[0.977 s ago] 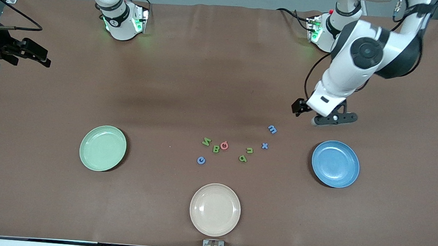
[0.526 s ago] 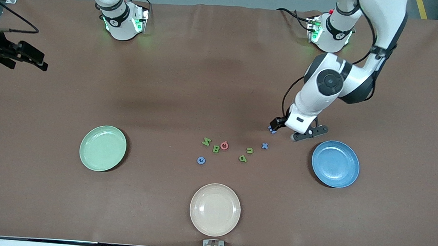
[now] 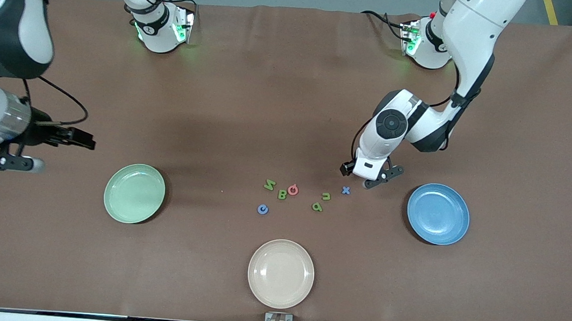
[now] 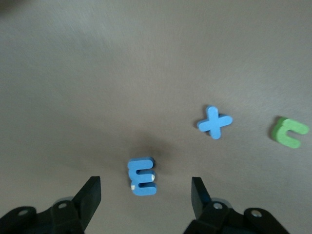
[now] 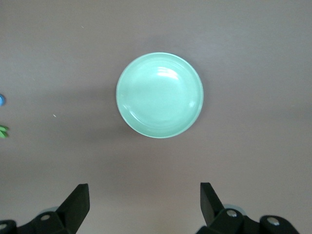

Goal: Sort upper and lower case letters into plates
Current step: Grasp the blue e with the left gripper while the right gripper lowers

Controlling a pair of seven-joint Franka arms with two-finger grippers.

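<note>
The brown table carries three plates. The cream plate lies nearest the front camera, with the mint green plate toward the right arm's end and the blue plate toward the left arm's end; all three are empty. The letters lie scattered between the mint green plate and the blue plate.

The left gripper is held low over the blue m, its fingers apart on either side and not yet touching it. The blue x lies just beside the blue m. The right gripper is held spread above the table near the mint green plate, holding nothing.

The small flat m could be pushed aside or tipped, should one finger meet it first.

Since the earlier frame, the left gripper has been brought down from near the blue plate onto the blue m, and the right arm has been swung toward the mint green plate.
</note>
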